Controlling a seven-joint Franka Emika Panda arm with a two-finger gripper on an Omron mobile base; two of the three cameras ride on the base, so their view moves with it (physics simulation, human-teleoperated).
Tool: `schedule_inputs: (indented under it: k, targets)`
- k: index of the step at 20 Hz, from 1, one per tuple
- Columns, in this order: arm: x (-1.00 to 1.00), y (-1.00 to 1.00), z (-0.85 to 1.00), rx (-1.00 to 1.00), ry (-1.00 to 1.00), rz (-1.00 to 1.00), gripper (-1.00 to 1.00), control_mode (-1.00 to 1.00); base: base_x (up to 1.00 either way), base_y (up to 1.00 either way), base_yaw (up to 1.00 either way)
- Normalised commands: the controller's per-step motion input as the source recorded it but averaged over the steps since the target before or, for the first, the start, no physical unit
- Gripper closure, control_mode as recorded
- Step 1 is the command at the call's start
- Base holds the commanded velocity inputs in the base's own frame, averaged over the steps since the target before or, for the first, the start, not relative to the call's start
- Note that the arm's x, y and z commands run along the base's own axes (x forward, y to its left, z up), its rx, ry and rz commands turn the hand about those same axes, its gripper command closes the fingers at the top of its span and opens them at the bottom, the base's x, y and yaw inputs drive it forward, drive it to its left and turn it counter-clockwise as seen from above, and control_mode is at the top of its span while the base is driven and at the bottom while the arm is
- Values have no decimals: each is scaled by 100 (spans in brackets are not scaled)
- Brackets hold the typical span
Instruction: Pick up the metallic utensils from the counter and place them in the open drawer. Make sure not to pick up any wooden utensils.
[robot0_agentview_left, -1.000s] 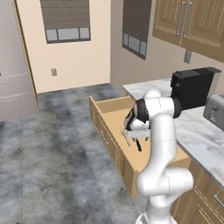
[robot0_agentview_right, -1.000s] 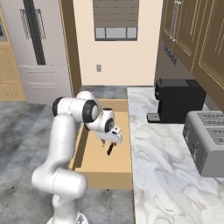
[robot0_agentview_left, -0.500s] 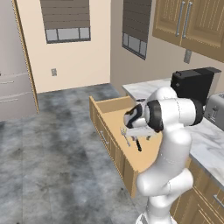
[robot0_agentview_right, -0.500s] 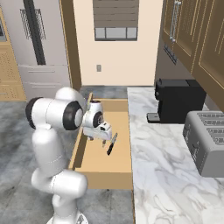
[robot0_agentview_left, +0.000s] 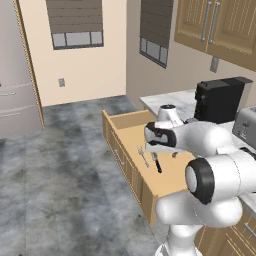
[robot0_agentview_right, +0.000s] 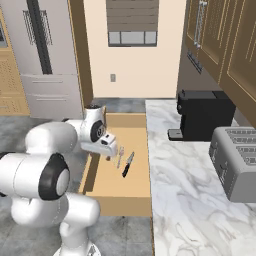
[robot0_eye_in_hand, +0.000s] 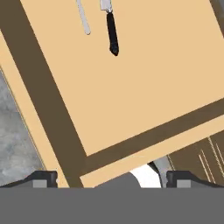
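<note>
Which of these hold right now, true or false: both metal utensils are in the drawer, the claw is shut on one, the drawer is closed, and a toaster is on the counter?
1. The slim all-silver fork and the black-handled utensil lie in the light tan wooden drawer. True.
2. The claw is shut on a utensil. False: it is open and holds nothing.
3. The drawer is closed. False: it stands pulled out.
4. A grey toaster sits on the marbled counter. True.

Glossy white rounded arm (robot0_agentview_left: 210, 145) with dark joints.
</note>
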Motion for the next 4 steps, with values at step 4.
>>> schedule_inputs:
  k: [4]
  targets:
    - [7, 0, 90, -1, 3, 0, -100, -100, 0, 0, 0]
